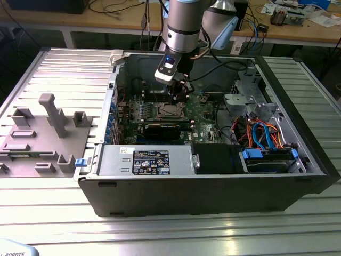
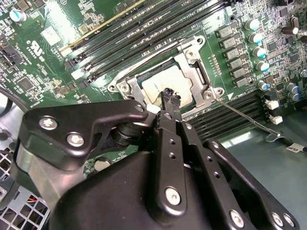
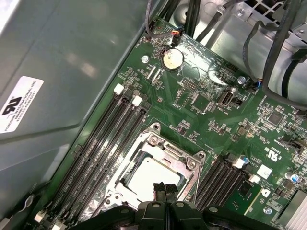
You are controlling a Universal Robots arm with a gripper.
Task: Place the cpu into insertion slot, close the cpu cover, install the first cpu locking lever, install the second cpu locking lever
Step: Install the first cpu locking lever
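pretty sure the gripper (image 1: 179,96) is hovering pinched shut and empty at 12 o'clock of the insertion slot (image 1: 170,110) in the exterior view, cpu cover (image 2: 191,60) looking closed, so I'm guessing the thin locking lever (image 2: 249,117) is needing a precise hook.

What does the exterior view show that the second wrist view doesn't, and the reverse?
Exterior view: the open computer case, grey power-supply box, and arm reaching in. Second wrist view: the cpu framed by the cpu cover, a wire lever sticking out. Both: the shut gripper over the green motherboard.
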